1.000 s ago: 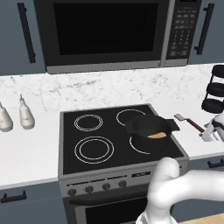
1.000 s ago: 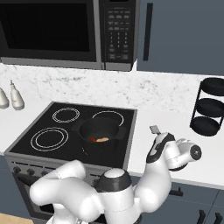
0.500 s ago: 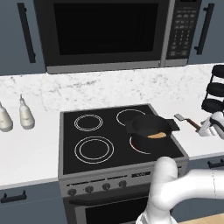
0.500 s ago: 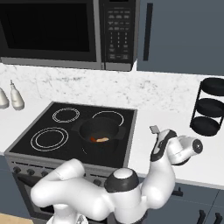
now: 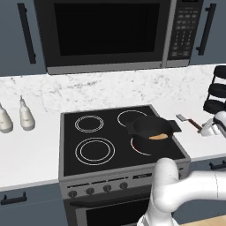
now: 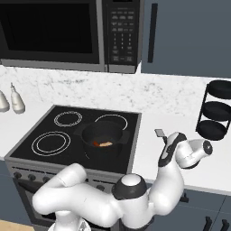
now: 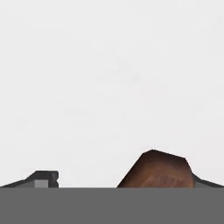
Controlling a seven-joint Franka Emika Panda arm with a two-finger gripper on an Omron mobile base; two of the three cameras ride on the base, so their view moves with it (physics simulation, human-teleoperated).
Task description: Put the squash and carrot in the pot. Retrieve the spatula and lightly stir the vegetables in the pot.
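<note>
Jaws spread wide on gripper (image 7: 124, 180), brown spatula (image 7: 156, 170) handle end between fingertips, lower right of hand view. Pot (image 5: 152, 131) holds vegetables, frame centre.

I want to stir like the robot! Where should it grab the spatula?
Probably the brown handle of the spatula, not the flat grey blade. It lies flat on the counter right of the stove, so coming straight down fits best. The open hand is already low, its fingers either side of the handle's end.
</note>
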